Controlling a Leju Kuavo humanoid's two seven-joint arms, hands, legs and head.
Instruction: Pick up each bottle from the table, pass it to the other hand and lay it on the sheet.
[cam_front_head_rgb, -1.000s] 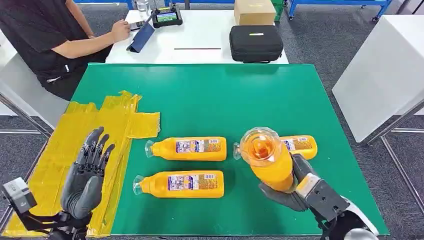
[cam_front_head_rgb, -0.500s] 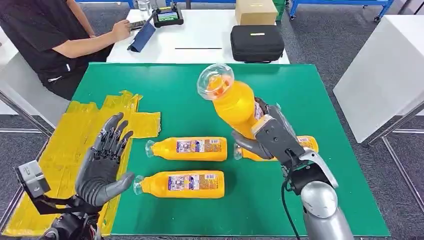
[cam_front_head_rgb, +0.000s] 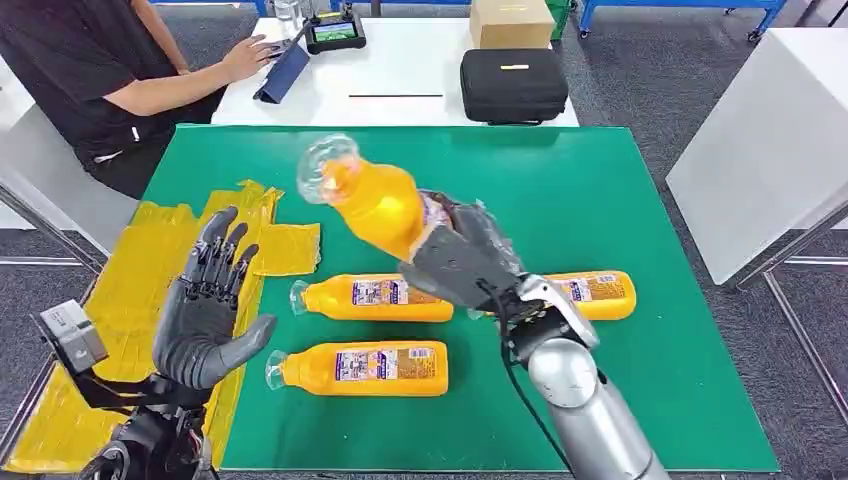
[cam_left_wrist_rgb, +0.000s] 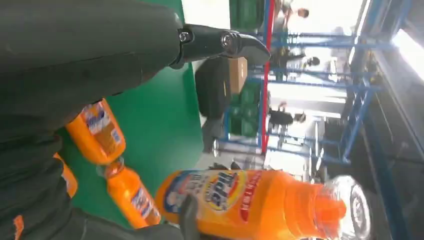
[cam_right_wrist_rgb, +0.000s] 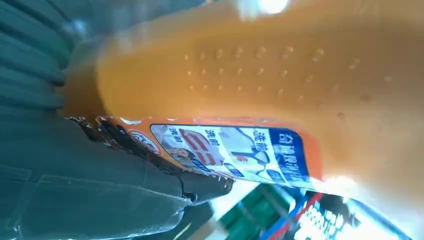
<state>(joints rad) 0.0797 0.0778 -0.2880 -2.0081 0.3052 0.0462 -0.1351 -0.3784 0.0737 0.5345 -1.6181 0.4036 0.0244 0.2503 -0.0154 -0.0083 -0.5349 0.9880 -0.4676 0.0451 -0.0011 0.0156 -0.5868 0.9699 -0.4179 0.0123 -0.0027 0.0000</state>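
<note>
Right hand (cam_front_head_rgb: 462, 262) grips an orange bottle (cam_front_head_rgb: 375, 205) by its lower body, held in the air above the green table (cam_front_head_rgb: 600, 200) and tilted so the clear cap end points toward the yellow sheet (cam_front_head_rgb: 130, 290) side; the right wrist view shows the fingers wrapped against the bottle's label. Left hand (cam_front_head_rgb: 205, 315) is raised over the sheet's edge, palm up, fingers spread, holding nothing, apart from the held bottle. Three more orange bottles lie flat on the table: one (cam_front_head_rgb: 375, 298) under the held bottle, one (cam_front_head_rgb: 360, 368) nearer the robot, one (cam_front_head_rgb: 590, 292) partly behind the right arm.
</note>
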